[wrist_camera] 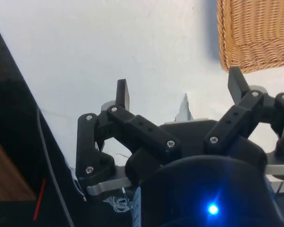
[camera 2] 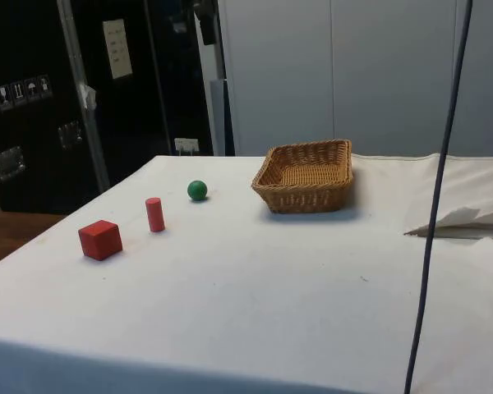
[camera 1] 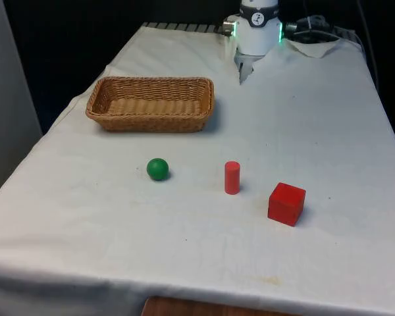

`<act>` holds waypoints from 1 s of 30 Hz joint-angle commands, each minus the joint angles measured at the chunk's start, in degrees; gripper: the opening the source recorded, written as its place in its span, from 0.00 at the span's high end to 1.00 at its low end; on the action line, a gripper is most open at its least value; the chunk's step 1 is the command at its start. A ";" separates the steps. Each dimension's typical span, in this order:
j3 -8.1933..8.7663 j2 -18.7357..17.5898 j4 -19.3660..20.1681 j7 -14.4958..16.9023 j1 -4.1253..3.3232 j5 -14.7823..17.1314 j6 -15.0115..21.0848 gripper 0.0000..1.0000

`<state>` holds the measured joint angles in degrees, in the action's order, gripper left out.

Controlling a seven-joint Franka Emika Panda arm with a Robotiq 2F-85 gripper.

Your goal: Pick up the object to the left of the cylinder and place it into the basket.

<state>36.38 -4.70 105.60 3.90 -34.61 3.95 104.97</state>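
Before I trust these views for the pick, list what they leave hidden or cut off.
- Basket: cut off by the wrist view's edge, one corner in sight.
- Basket floor near the front wall: hidden by that wall in the front view.
- Undersides of the green ball, red cylinder and red cube: against the cloth.
- Pincer: open, holding nothing.

Table (camera 1: 329, 118): basket (camera 1: 151, 103), ball (camera 1: 157, 168), cylinder (camera 1: 232, 178), cube (camera 1: 286, 203).

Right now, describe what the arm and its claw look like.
The arm's base in the front view is white and rounded, with a black band near its top and green lights glowing at both sides. In the wrist view the claw is black: two flat fingers carried on jointed bar linkages fastened with silver screws, over a rounded black body.
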 commanded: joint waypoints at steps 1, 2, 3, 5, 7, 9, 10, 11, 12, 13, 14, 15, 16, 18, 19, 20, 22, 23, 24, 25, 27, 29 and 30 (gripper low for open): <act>0.00 -0.23 -0.29 0.17 0.06 0.29 -0.17 0.00; 0.00 -0.17 -0.34 0.17 0.06 0.23 -0.17 0.00; 0.00 -0.23 -0.34 0.17 0.06 0.23 -0.17 0.00; 0.00 -0.23 -0.34 0.11 0.06 0.17 -0.17 0.00; -0.06 -0.57 -0.52 0.17 0.11 0.34 0.00 0.00; -0.06 -0.74 -0.57 0.23 0.17 0.40 0.06 0.00; -0.06 -0.92 -0.69 0.29 0.17 0.46 0.11 0.00; -0.11 -1.20 -0.80 0.00 0.06 0.46 0.34 0.00; -0.23 -1.43 -0.92 -0.23 -0.06 0.52 0.57 0.00; -0.40 -1.72 -1.03 -0.40 -0.06 0.52 0.80 0.00; -0.80 -2.35 -1.32 -0.97 -0.06 0.57 1.38 0.00; -1.03 -2.69 -1.49 -1.20 -0.06 0.52 1.66 0.00; -1.09 -2.29 -1.20 -1.03 0.06 0.23 1.66 0.00; -1.43 -3.38 -1.89 -1.78 0.00 0.52 2.23 0.00; -1.60 -3.78 -2.18 -2.01 0.00 0.52 2.46 0.00; -1.72 -4.18 -2.41 -2.23 0.00 0.57 2.64 0.00; -2.18 -5.44 -3.15 -2.98 0.00 0.69 3.44 0.00; -2.29 -5.84 -3.32 -3.21 0.00 0.69 3.67 0.00; -2.46 -6.19 -3.55 -3.44 0.00 0.69 3.84 0.00; -2.35 -5.67 -3.27 -3.04 0.06 0.34 3.44 0.00; -2.81 -7.28 -4.18 -3.95 0.06 0.80 4.41 0.00; -3.09 -8.19 -4.70 -4.41 0.11 0.86 4.93 0.00; -3.38 -9.34 -5.50 -4.81 0.17 1.03 5.39 0.00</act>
<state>33.12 -13.35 100.67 -0.74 -34.55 4.41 110.29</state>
